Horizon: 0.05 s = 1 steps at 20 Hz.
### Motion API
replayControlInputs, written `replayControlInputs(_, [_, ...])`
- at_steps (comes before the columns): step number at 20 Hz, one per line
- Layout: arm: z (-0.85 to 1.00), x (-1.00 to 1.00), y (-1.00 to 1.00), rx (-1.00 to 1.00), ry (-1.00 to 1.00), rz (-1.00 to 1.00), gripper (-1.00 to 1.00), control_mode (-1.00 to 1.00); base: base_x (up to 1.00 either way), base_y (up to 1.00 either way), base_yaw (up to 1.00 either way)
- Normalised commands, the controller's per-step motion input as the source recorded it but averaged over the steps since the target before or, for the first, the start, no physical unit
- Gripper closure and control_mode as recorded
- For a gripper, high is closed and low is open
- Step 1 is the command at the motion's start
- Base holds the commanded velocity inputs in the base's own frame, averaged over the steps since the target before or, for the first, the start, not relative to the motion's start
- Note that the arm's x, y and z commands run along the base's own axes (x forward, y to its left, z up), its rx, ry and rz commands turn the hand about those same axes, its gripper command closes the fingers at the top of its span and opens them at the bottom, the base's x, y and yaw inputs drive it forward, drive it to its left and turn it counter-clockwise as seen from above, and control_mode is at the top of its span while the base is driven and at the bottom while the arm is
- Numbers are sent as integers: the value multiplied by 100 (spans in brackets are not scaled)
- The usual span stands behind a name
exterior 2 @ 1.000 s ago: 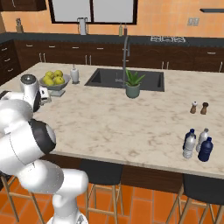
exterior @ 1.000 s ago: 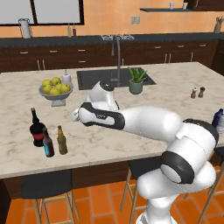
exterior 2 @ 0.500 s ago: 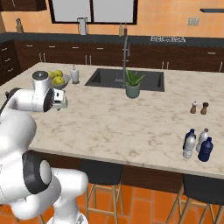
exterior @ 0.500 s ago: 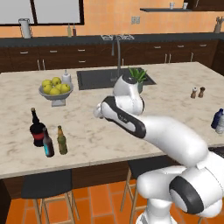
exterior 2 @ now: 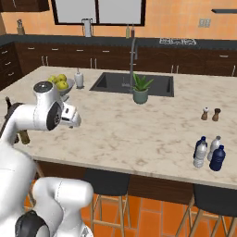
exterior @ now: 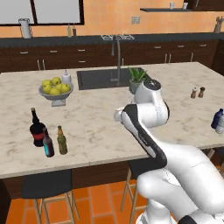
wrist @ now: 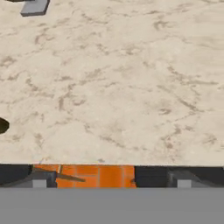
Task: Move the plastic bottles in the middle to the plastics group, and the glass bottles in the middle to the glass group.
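From where I stand, the near edge of the marble island counter (exterior 2: 139, 139) comes first, with dark stools tucked under it over an orange tiled floor. The gripper (wrist: 109, 177) hangs over bare marble near that edge, its two dark tips spread wide with nothing between them. At the counter's left end the olive-brown beer bottle (exterior: 62, 140) stands just beside the dark brown bottle with a blue label (exterior: 47, 143) and the black wine bottle with a red label (exterior: 36, 129), all upright. At the far right end two dark blue bottles stand close against two pale whitish bottles (exterior 2: 200, 152), also upright. The white arm bends over the middle of the counter between the two clusters. A little farther back sit the salt and pepper shakers (exterior 2: 210, 114), then a bowl of yellow-green fruit (exterior: 54, 89) with a small white dispenser (exterior 2: 79, 78) beside it. Beyond is the dark sink (exterior 2: 132, 83) with its tall faucet and a potted plant (exterior 2: 140, 90) at its front rim. Dark cabinets and an orange wall with windows close the room.
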Motion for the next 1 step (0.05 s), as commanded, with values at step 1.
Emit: replayControlInputs(1, [0,-81,-51,0,0,-32,-100,-100,0,0,0])
